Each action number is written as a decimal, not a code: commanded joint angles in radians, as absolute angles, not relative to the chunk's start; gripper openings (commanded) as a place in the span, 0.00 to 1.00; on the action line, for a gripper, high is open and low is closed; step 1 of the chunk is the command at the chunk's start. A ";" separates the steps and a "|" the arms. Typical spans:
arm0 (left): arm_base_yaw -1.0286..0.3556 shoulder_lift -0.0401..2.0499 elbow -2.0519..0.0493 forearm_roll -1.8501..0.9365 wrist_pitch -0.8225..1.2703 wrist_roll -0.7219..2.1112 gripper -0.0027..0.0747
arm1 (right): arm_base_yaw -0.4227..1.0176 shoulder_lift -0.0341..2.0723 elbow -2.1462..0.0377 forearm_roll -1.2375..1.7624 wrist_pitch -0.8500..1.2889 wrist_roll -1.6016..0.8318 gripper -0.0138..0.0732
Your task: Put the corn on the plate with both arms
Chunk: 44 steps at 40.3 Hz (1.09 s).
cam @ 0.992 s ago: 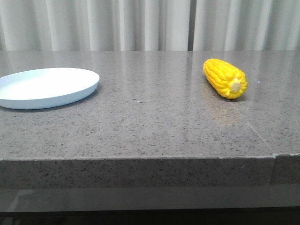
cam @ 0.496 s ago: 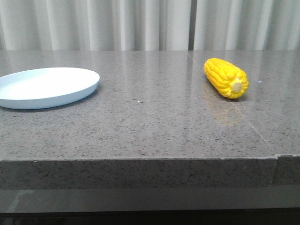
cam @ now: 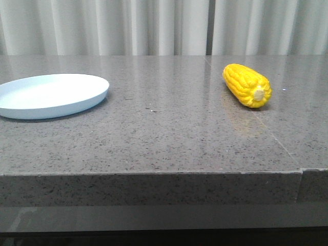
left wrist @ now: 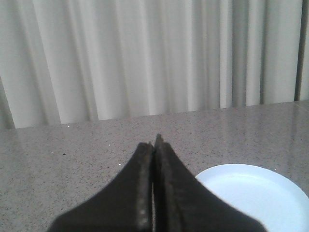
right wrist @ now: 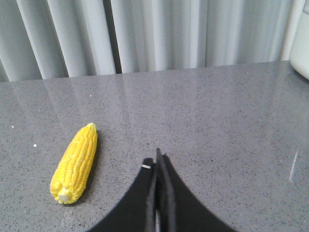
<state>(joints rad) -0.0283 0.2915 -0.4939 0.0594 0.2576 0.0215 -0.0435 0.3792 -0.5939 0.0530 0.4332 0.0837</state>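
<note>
The yellow corn (cam: 246,85) lies on the grey stone table at the right, its pale stub end toward me. It also shows in the right wrist view (right wrist: 75,164), apart from my right gripper (right wrist: 157,157), which is shut and empty above the table. The pale blue plate (cam: 51,95) sits empty at the table's left edge. In the left wrist view the plate's rim (left wrist: 251,169) shows beside my left gripper (left wrist: 154,142), which is shut and empty. Neither arm shows in the front view.
The grey speckled table (cam: 169,133) has a front edge close to the camera and a seam at the right (cam: 271,133). Pale curtains (cam: 164,25) hang behind it. A whitish object (right wrist: 301,43) shows at the edge of the right wrist view.
</note>
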 commanded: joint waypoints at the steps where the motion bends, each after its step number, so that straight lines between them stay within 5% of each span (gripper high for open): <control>1: -0.025 0.308 -0.532 0.061 0.180 0.020 0.18 | -0.049 0.393 -0.634 0.053 0.360 0.074 0.10; 8: -0.025 0.308 -0.532 0.061 0.183 0.020 0.76 | -0.049 0.393 -0.634 0.053 0.353 0.074 0.52; 14: -0.025 0.308 -0.532 0.061 0.183 0.020 0.93 | -0.049 0.393 -0.634 0.053 0.351 0.074 0.89; 31: -0.025 0.349 -0.537 0.031 0.201 0.020 0.93 | -0.049 0.393 -0.634 0.053 0.355 0.074 0.87; 44: -0.070 0.738 -0.732 -0.011 0.415 0.020 0.93 | -0.049 0.393 -0.634 0.053 0.355 0.074 0.87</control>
